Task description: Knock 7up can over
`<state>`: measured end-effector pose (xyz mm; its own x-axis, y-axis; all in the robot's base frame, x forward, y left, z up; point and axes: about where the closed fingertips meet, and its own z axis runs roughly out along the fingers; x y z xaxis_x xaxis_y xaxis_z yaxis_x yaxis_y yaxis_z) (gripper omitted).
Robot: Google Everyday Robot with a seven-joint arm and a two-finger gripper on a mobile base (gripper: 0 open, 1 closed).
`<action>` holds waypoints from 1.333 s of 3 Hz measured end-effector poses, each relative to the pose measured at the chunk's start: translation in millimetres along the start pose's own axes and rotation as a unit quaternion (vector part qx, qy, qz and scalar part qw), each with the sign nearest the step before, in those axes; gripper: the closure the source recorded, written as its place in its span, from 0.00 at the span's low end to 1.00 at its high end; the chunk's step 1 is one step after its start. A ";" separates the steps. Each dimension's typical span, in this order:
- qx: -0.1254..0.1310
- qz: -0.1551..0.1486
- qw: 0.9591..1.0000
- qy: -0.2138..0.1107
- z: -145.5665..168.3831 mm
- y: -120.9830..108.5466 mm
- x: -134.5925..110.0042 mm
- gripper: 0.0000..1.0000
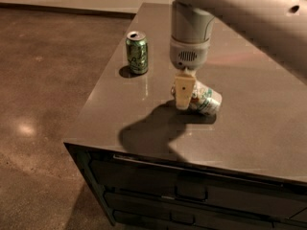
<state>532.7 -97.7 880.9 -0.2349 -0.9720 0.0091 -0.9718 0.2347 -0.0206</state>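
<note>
7up can looks tipped, lying on countertop, touching gripper, which hangs just above surface. Gripper open or closed: we can't tell. Green can upright, well apart. We'd lift straight up, no sideways drag, so can doesn't roll.

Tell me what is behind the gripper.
The 7up can lies tipped on the countertop right behind the gripper, with its green-banded end showing. The gripper covers the can's other end, so its top cannot be seen.
</note>
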 end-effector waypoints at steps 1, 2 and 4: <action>-0.015 -0.006 1.000 0.001 10.0 12.6 -6.9 0.01; -0.032 -0.015 0.999 0.002 20.4 26.8 -13.4 0.00; -0.078 -0.013 0.997 -0.004 39.9 59.4 -41.9 0.00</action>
